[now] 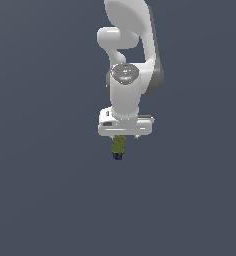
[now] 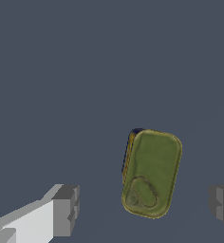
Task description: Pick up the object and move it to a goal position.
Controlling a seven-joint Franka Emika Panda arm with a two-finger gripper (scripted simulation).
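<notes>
The object (image 2: 152, 173) is a small rounded-rectangular can whose olive-green top faces the wrist camera, with a dark navy and yellow side showing along one edge. In the exterior view the object (image 1: 119, 146) sits just below the white hand. My gripper (image 1: 125, 136) hangs right above it and is open. In the wrist view the gripper (image 2: 144, 209) has one grey fingertip (image 2: 66, 211) on each side of the can, with a clear gap on both sides. Neither fingertip touches it.
A plain dark grey-blue surface (image 1: 50, 200) fills both views. The white arm (image 1: 132, 60) rises behind the hand in the exterior view. No goal marker shows.
</notes>
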